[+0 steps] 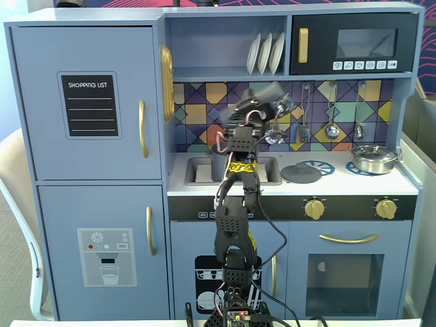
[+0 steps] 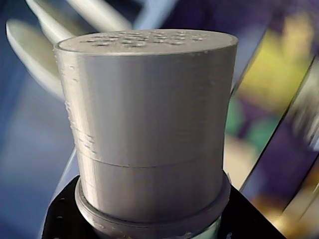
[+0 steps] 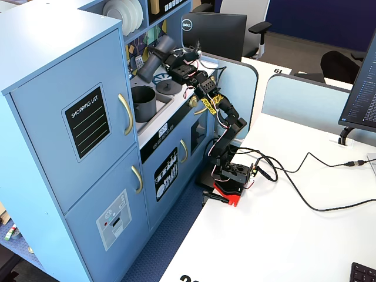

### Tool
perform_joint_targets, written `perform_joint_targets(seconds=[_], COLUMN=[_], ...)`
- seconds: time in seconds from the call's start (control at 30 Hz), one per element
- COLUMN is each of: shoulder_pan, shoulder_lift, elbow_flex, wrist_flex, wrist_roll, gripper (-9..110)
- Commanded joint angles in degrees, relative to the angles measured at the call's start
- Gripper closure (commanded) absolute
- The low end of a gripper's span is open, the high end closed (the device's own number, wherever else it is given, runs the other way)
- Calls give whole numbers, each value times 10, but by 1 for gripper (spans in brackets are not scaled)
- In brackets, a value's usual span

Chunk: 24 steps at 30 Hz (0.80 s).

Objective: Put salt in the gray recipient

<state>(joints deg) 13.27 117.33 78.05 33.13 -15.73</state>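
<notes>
The salt (image 3: pixel 155 57) is a gray cylinder held tilted in the air above the kitchen counter. My gripper (image 3: pixel 174 59) is shut on its lower end. In the wrist view the salt's body (image 2: pixel 149 124) fills the frame, its holed top faces away, and my black gripper (image 2: pixel 149 226) clasps its base. From the front the salt (image 1: pixel 266 93) looks blurred, high in front of the tiled backsplash. The gray recipient (image 3: pixel 143 104) stands in the sink, below and left of the salt in that fixed view. In the front fixed view my arm hides most of it.
A flat gray lid (image 1: pixel 300 173) lies on the counter right of the sink. A shiny silver pan (image 1: pixel 374 159) sits on the far right burner. Utensils (image 1: pixel 331 112) hang on the backsplash and white plates (image 1: pixel 266 53) stand on the shelf above. Cables (image 3: pixel 305 176) cross the white desk.
</notes>
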Motion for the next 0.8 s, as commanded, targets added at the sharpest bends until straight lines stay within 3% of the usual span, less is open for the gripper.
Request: perform_joint_targets(seconds=[0.0,0.37,0.77], shoulder_pan=[-62,-85,-150], shoulder_lift=[44,20,-62], elbow_flex=[-22,-17,-47], wrist_flex=[-1,40,35], wrist_roll=[168,552,759], gripper=[101,101,101])
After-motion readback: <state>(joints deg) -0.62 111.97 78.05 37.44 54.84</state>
